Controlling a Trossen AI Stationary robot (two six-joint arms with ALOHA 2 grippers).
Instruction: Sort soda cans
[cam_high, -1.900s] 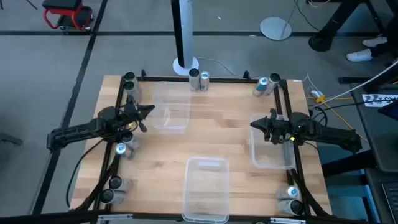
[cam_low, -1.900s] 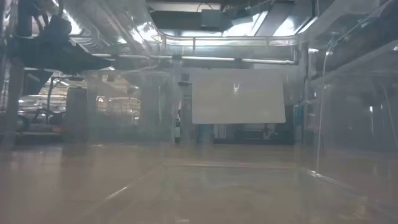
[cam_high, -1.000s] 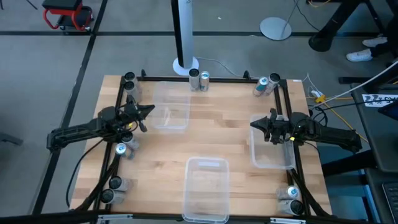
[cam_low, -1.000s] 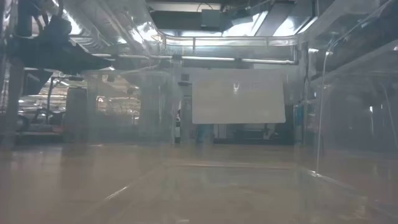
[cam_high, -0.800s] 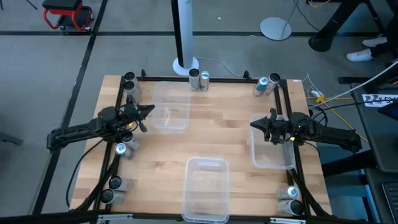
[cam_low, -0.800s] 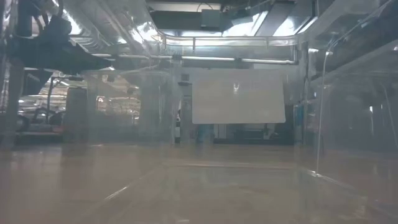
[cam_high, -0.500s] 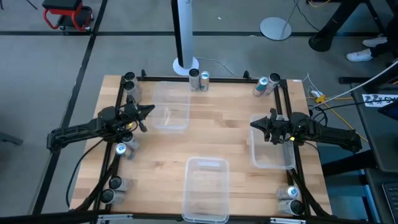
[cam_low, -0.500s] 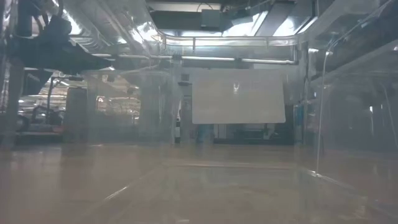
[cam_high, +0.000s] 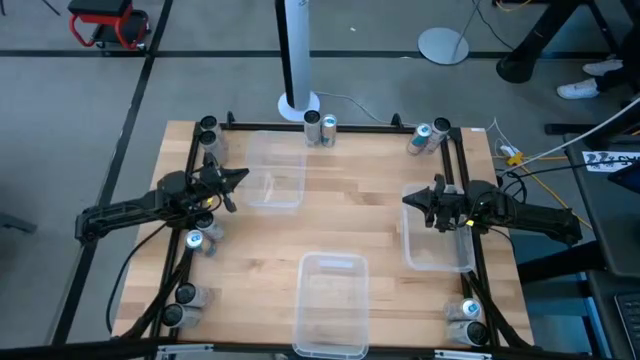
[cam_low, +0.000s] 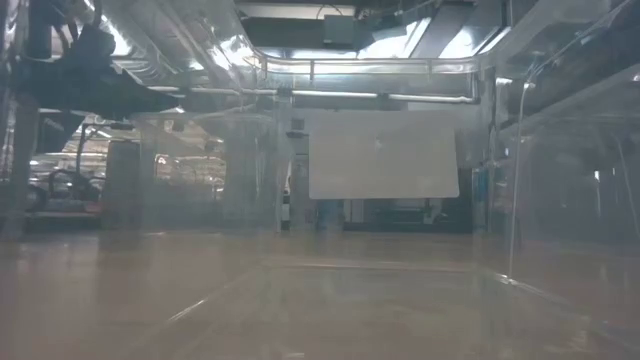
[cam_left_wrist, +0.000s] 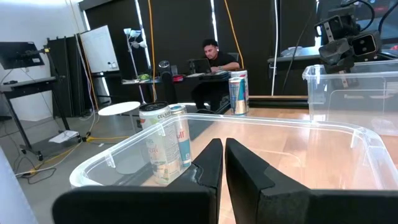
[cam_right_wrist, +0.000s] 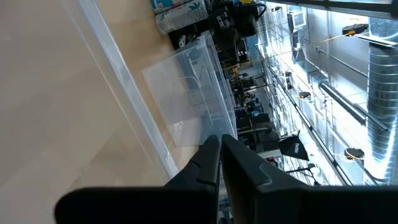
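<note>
**Ana:** Risk first, from left to right. Left end effector (cam_high: 238, 176) hangs over the left side of the worktop (cam_high: 340, 215), its fingers pressed together and holding nothing, right at the edge of the far clear bin (cam_high: 272, 172). If it goes for a can without spreading, I think it pushes the can over, or it bumps the bin wall.

**Ben:** And the right end effector (cam_high: 408, 199)?

**Ana:** Also pressed together and empty, over the right bin (cam_high: 437, 248), fingertips at its left edge. Same danger there.

**Ben:** Where are the soda cans (cam_high: 320, 127)?

**Ana:** All stand upright along the worktop's edges: some on the left rail, two at the far middle, two at the far right corner, more at the near corners. Tops are silver or dark. All three bins look empty, so the sorting seems not begun.
</note>
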